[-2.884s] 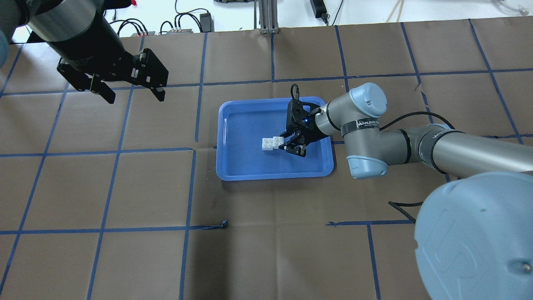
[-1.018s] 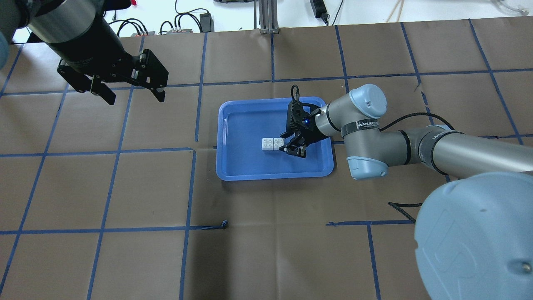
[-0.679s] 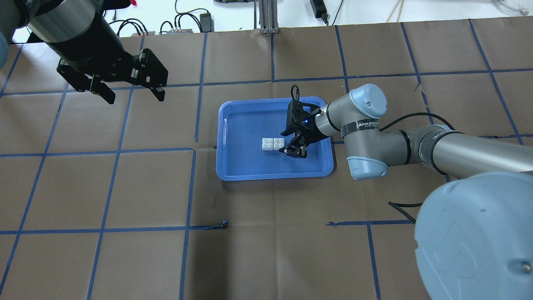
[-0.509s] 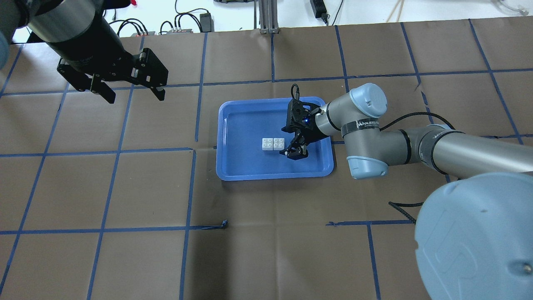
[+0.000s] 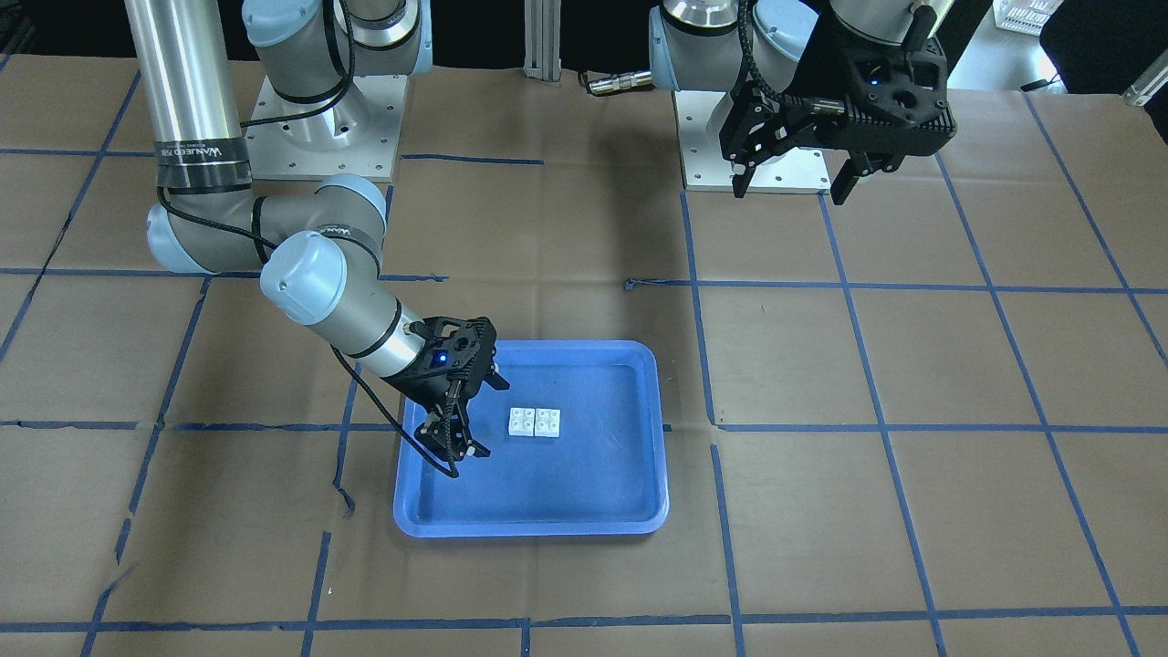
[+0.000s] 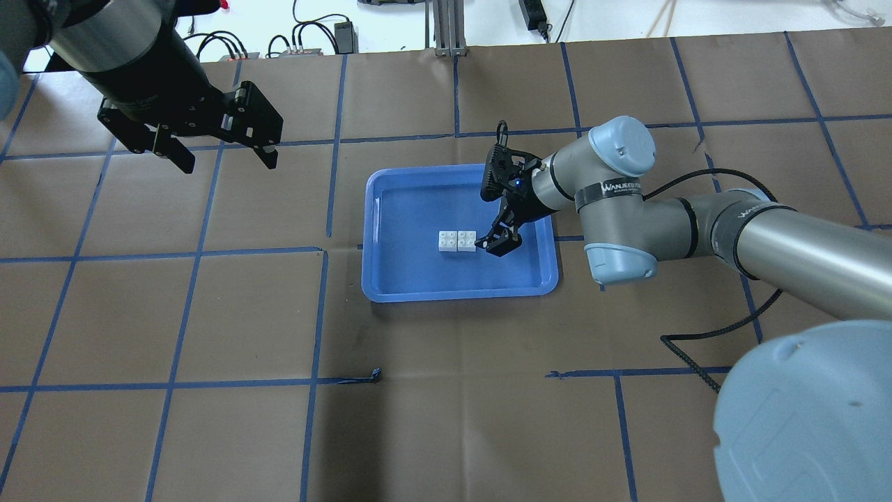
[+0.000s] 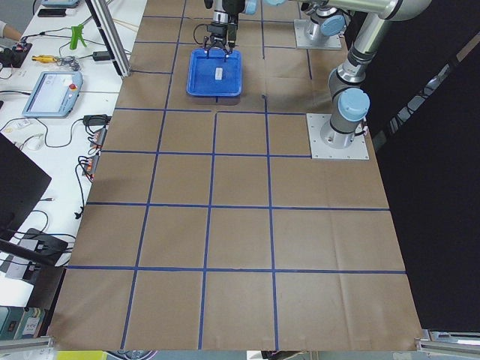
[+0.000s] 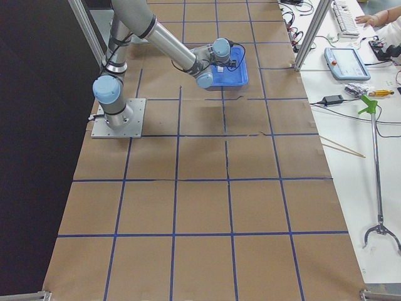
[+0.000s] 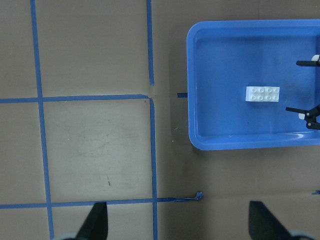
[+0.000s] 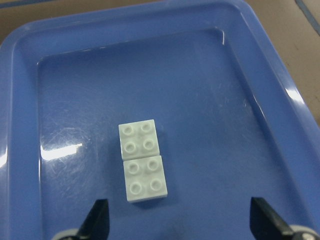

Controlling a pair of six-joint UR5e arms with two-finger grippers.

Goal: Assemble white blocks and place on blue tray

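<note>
White blocks (image 10: pixel 142 161) lie touching, side by side, on the tray (image 10: pixel 240 90). The right gripper (image 6: pixel 496 245) hangs just beside them, spread wide and empty. It should lift clear without nudging them. The left gripper (image 6: pixel 228 162), likewise wide and empty, hangs well apart.

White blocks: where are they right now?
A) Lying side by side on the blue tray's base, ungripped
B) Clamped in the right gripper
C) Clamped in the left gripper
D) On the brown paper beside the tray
A: the white blocks lie touching side by side on the blue tray, with the right gripper open and clear of them.
</note>
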